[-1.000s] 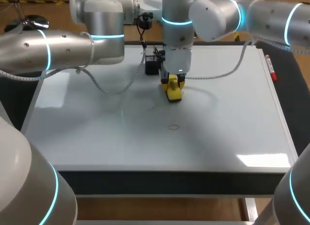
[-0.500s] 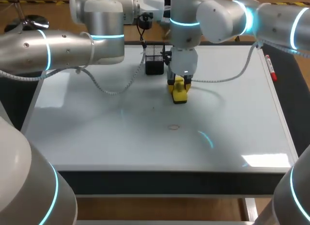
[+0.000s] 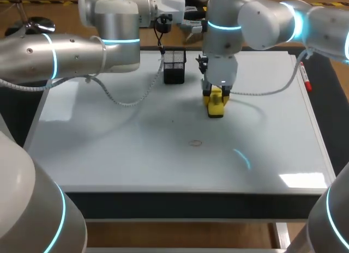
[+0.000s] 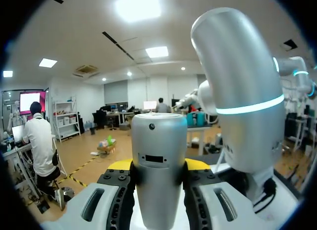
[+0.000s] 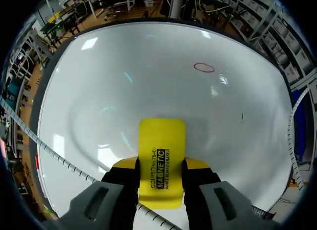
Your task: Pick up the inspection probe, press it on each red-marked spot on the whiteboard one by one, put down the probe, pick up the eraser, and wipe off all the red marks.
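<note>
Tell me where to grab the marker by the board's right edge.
Take the marker mid-barrel, straight down from above, with the fingers across its thin width. It lies flat along the whiteboard's right edge, so a side approach would likely hit the surface. The right claw is nearest but shut on the eraser; I'd set that down first.

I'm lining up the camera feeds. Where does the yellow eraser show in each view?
Head view: eraser on the whiteboard, under the right gripper, to the right of the black mesh holder.
Left wrist view: not in it.
Right wrist view: eraser clamped between the right gripper's fingers, pointing out over the board.
Shared landmark: the red ring, nearer the front edge in the head view, ahead of the gripper in the right wrist view.
</note>
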Controlling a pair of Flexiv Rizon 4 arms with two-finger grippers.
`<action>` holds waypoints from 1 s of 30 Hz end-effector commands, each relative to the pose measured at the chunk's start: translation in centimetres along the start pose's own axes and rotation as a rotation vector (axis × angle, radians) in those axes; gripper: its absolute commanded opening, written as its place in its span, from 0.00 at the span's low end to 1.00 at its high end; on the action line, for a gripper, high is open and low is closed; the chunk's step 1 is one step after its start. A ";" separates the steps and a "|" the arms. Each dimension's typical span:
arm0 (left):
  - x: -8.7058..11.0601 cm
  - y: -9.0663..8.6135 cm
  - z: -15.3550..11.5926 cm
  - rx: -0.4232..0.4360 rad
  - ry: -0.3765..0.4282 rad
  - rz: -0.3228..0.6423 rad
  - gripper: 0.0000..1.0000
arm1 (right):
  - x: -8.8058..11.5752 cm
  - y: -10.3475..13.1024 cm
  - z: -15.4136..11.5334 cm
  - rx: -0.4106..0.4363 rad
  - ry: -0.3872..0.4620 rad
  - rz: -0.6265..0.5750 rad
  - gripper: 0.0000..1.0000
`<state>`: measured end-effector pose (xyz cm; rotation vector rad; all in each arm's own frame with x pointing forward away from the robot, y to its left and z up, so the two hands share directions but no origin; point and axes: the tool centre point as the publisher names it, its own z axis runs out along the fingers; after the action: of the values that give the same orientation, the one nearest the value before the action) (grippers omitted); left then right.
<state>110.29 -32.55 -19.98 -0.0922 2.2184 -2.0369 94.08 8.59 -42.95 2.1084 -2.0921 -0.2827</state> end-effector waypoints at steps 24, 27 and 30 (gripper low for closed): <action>-0.1 -0.2 0.0 -0.004 0.004 -0.002 0.00 | 13.8 6.0 -5.9 0.122 0.007 0.227 0.00; -0.1 -0.2 0.0 -0.004 0.004 -0.002 0.00 | 15.2 6.7 -5.7 0.118 0.010 0.257 0.00; -0.1 -0.2 0.0 -0.004 0.004 -0.002 0.00 | 16.3 7.2 -5.5 0.113 0.009 0.279 0.00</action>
<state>110.29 -32.55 -19.99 -0.0922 2.2182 -2.0370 89.49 -6.20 -36.51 1.8053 -2.3796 -0.1558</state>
